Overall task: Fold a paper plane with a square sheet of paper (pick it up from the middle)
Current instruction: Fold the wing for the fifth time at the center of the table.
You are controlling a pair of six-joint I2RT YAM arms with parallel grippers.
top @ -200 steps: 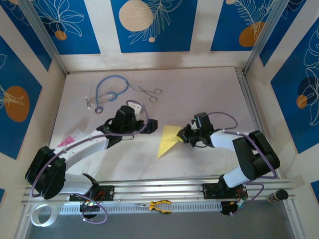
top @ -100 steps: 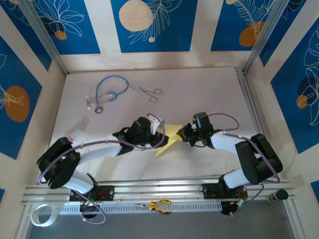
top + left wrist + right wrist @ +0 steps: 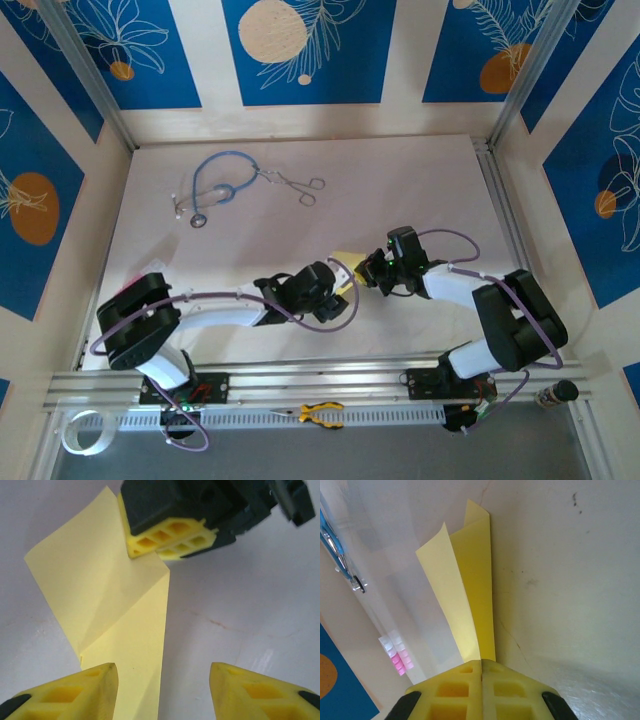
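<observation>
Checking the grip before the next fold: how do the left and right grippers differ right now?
The left gripper has its jaws apart; the right gripper is shut. The right gripper pinches one end of the yellow paper sheet; the left gripper holds nothing, poised over the opposite end. Both have yellow fingertips and work at the same sheet.

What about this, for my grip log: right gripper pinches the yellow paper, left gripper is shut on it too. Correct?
No. The right gripper pinches the yellow paper, but the left gripper is open, fingers apart; the left wrist view shows it.
</observation>
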